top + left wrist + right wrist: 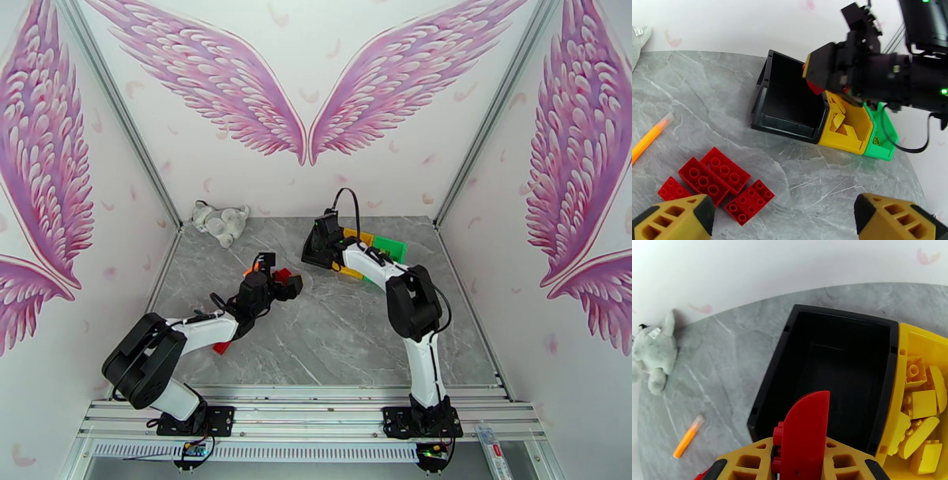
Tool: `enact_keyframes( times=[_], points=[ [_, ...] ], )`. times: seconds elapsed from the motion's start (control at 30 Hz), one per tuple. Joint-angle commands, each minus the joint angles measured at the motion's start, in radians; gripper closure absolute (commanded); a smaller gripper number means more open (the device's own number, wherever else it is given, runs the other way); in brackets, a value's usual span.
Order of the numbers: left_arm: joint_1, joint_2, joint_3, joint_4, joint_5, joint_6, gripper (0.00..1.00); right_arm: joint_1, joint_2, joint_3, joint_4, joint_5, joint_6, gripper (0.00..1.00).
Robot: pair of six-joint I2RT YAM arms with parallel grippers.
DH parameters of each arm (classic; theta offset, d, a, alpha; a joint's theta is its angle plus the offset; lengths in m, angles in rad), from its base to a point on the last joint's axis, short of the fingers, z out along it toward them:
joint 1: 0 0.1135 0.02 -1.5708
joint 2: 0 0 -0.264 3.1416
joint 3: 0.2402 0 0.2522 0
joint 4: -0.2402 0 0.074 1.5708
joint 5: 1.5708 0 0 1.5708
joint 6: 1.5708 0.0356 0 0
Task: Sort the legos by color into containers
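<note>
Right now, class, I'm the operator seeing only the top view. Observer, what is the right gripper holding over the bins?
Observer: A rounded red lego, clamped in the right gripper above the black bin.
Operator: What's inside the yellow bin?
Observer: The yellow bin holds several yellow legos.
Operator: And by the left gripper?
Observer: The left gripper is open, near four red legos lying on the table.
</note>
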Motion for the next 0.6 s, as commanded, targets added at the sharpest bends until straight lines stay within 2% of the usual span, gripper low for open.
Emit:
enact_keyframes(
  times=[0.0, 0.07, 0.17, 0.33, 0.57],
  points=[
    [0.02, 0.005, 0.029, 0.044, -0.004, 0.007, 0.01, -0.013, 0.065, 0.099, -0.083, 0.022, 0.007, 0.66],
    [0.032, 0.005, 0.023, 0.056, 0.004, 0.001, 0.01, -0.015, 0.088, 0.14, -0.103, 0.029, -0.001, 0.54],
    [0.048, 0.005, 0.016, 0.074, 0.016, -0.01, 0.01, -0.018, 0.094, 0.166, -0.116, 0.035, -0.018, 0.43],
    [0.066, -0.006, -0.005, 0.096, 0.022, -0.028, 0.01, -0.014, 0.044, 0.139, -0.114, 0.019, -0.036, 0.35],
    [0.079, -0.047, -0.049, 0.106, -0.006, -0.044, 0.01, 0.045, -0.113, -0.064, -0.013, 0.018, -0.09, 0.18]
  ],
)
